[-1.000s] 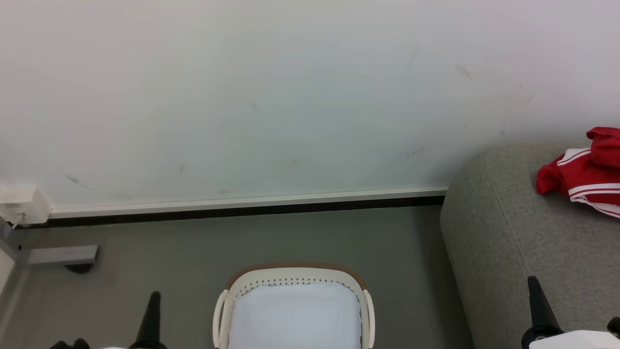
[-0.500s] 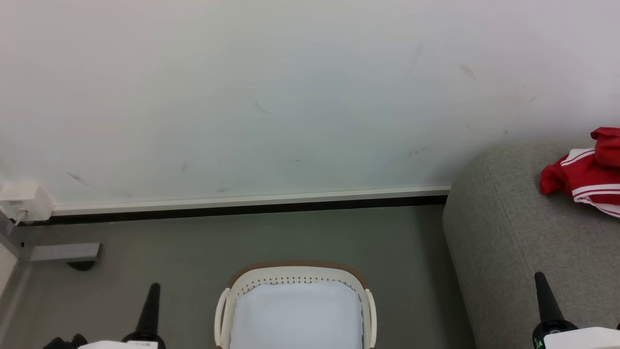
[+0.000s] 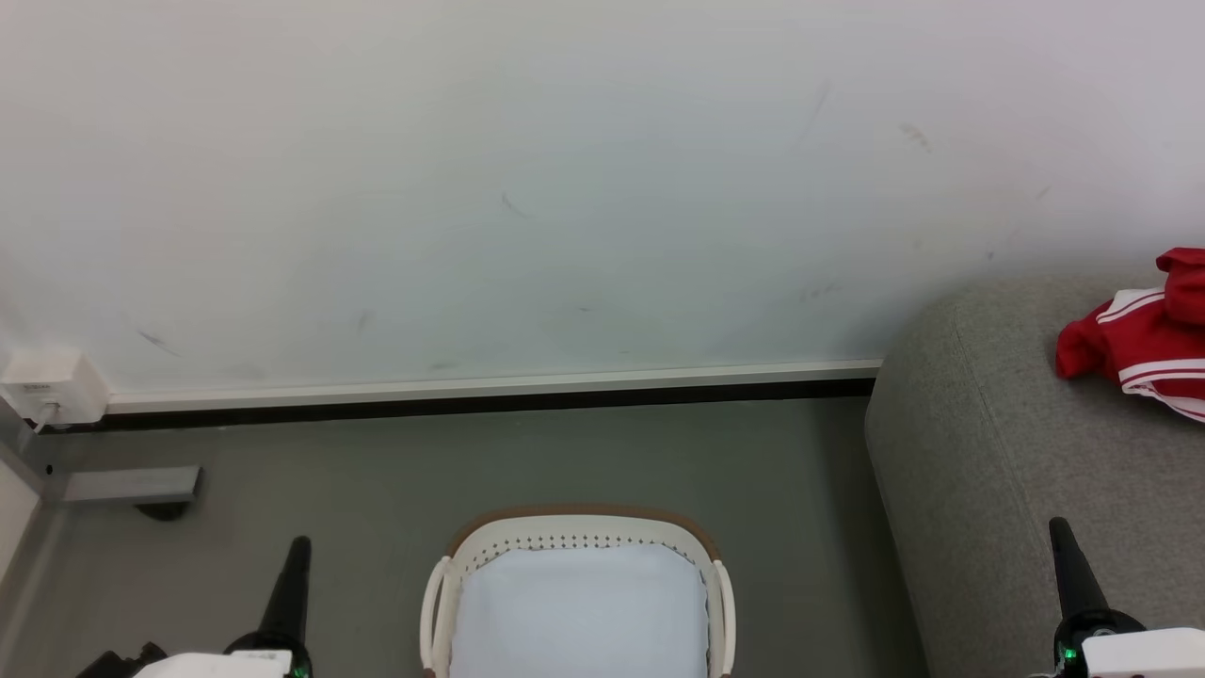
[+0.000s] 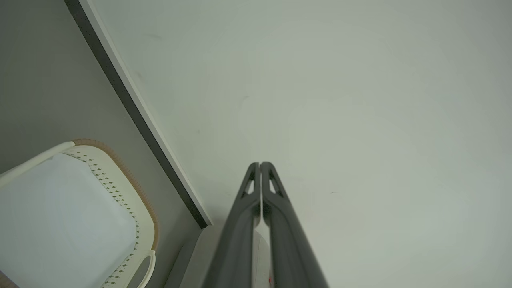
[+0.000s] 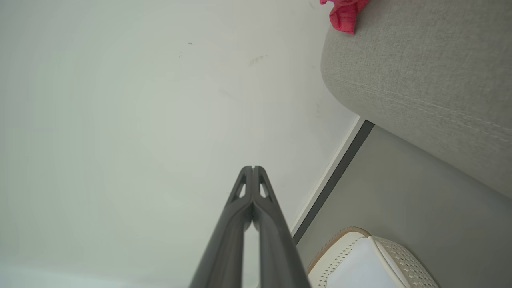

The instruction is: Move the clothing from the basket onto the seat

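Since a second ago your head camera has shifted, sliding the whole scene slightly right, and both grippers' tips stand a little higher. You see the left gripper [image 3: 299, 551] at lower left and the right gripper [image 3: 1062, 537] at lower right, each a single dark spike. The basket [image 3: 574, 520] sits on the floor [image 3: 377, 471] between them, its white liner [image 3: 579, 612] showing inside. The red clothing [image 3: 1139, 344] lies on the seat [image 3: 988, 452] at the right edge.

Your left wrist view shows the left gripper's fingers pressed together on nothing, with the basket at lower left.

Your right wrist view shows the right gripper likewise closed and empty, the clothing on the seat at the top, and the basket below.
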